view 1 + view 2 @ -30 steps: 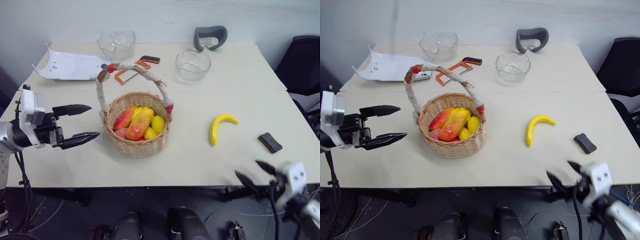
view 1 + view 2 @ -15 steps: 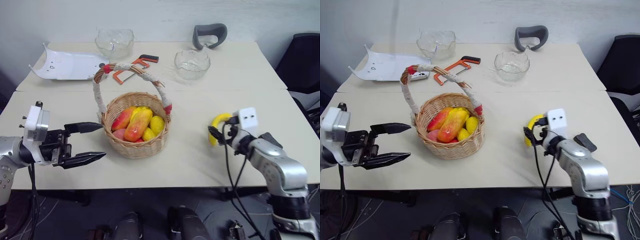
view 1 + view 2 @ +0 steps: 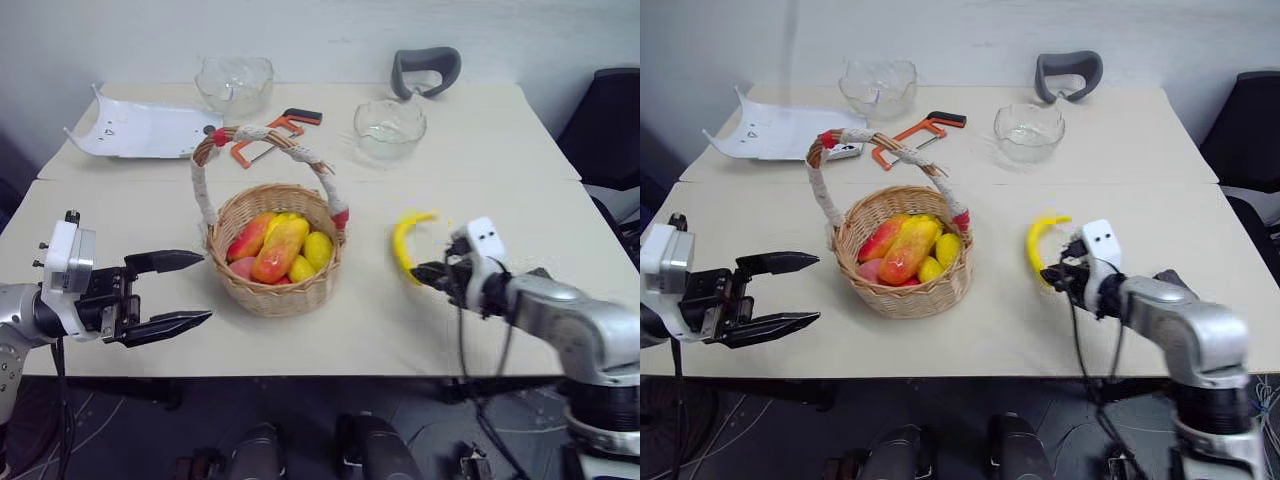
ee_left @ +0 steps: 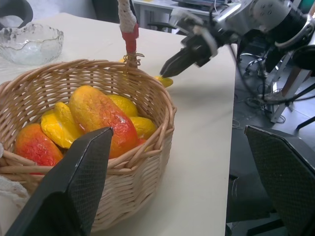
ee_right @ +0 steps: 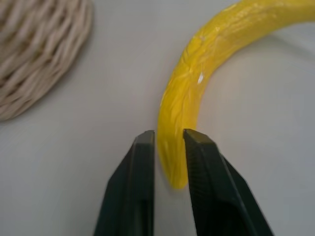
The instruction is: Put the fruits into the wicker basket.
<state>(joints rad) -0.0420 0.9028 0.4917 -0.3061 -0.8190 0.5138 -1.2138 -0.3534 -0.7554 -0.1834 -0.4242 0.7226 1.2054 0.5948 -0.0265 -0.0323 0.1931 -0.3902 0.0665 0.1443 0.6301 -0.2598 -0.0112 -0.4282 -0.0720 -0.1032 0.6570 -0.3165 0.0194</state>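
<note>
Banana (image 3: 403,243) sits pinched at its near tip between the 2 black fingers of my right gripper (image 5: 168,162), which are clamped together on it; the rest of the fruit curves away from the fingers, to the right of the wicker basket (image 3: 275,290) and clearly apart from it, over the bare cream table (image 3: 480,190). The basket stands near the middle of the table with its cloth-wrapped handle (image 3: 262,140) arching over it, and inside it lie 2 mangoes (image 3: 277,250), red-orange and yellow, among smaller yellow fruits (image 3: 316,248). My left gripper (image 3: 182,292) hangs just to the left of the basket at about its height, its 2 fingers spread wide apart with nothing between them, pointing toward the wicker wall without touching it. Farther back on the table I see 2 clear glass bowls (image 3: 389,127), an orange hacksaw (image 3: 272,132), a white plastic tray (image 3: 145,132) and a grey curved headrest-like piece (image 3: 426,70) near the wall. A dark chair (image 3: 608,130) stands off the table's right edge.
</note>
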